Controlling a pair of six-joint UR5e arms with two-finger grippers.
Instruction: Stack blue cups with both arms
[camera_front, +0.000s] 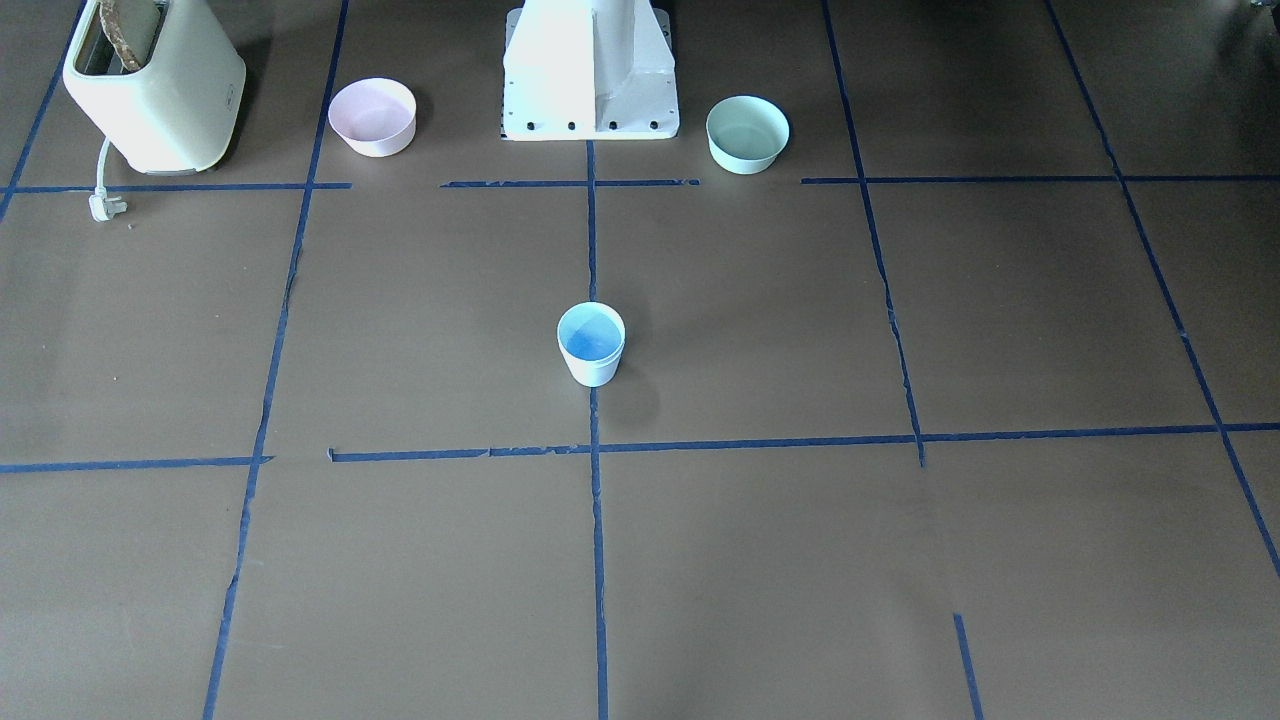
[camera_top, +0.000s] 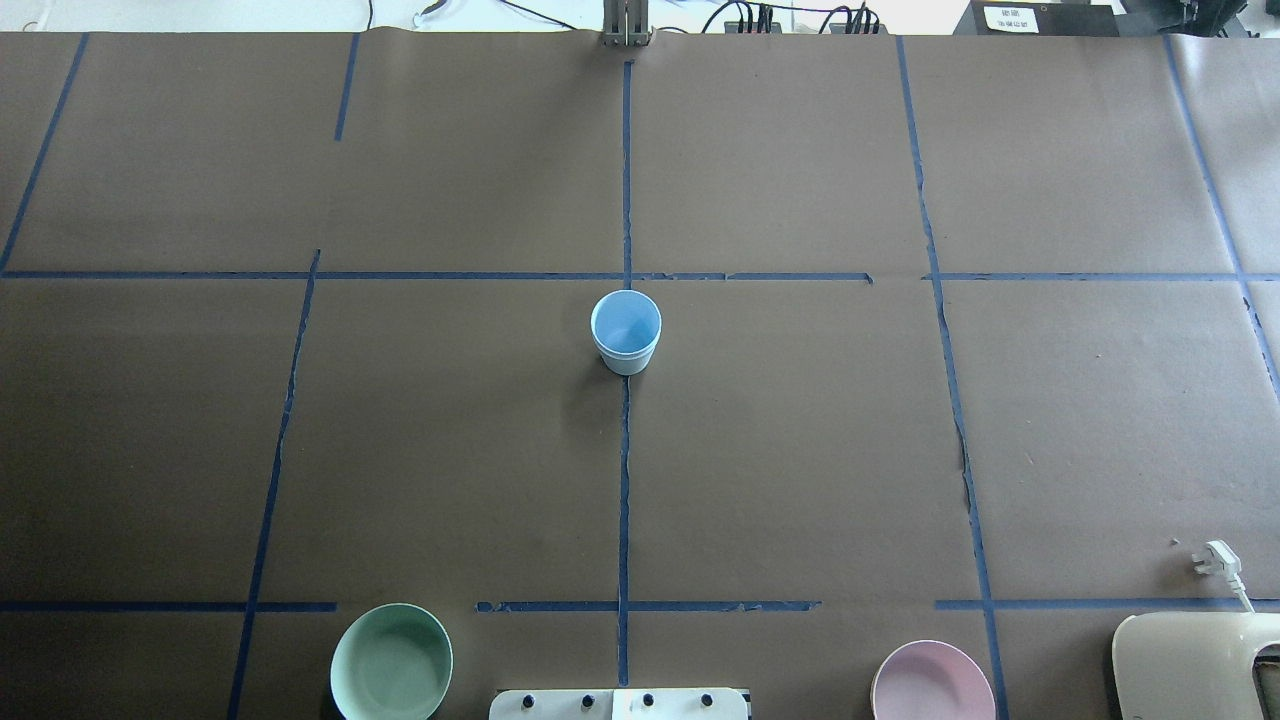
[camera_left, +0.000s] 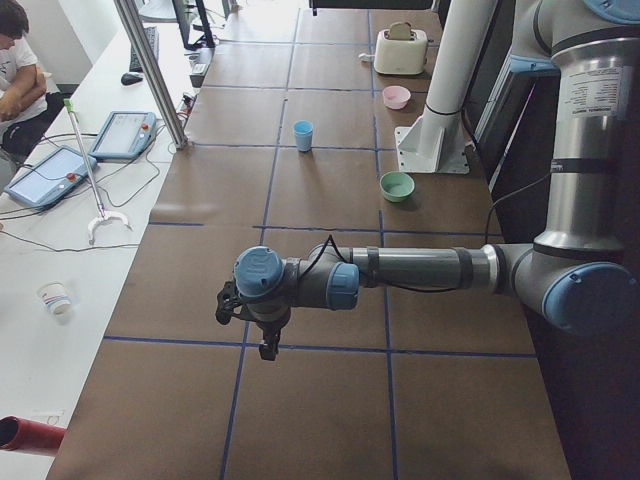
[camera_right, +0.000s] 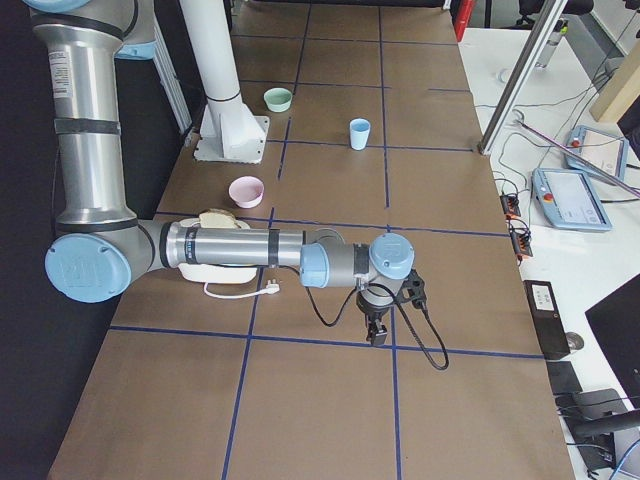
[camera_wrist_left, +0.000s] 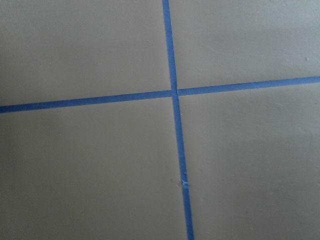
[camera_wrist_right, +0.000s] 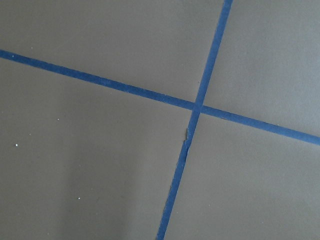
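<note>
One pale blue cup (camera_front: 591, 345) stands upright at the table's middle on the centre tape line; it also shows in the overhead view (camera_top: 626, 333) and small in both side views (camera_left: 303, 135) (camera_right: 359, 133). No second separate blue cup shows; I cannot tell whether two are nested. The left gripper (camera_left: 268, 350) points down over the table's left end, far from the cup. The right gripper (camera_right: 378, 335) points down over the right end, also far away. Both show only in side views, so I cannot tell if they are open or shut. Both wrist views show only brown table and crossed blue tape.
A pink bowl (camera_front: 372, 117) and a mint-green bowl (camera_front: 747, 134) flank the white pedestal (camera_front: 590, 70) at the robot's edge. A cream toaster (camera_front: 155, 85) with a loose plug (camera_front: 105, 207) stands on the robot's right side. A person sits beyond the table (camera_left: 15, 60).
</note>
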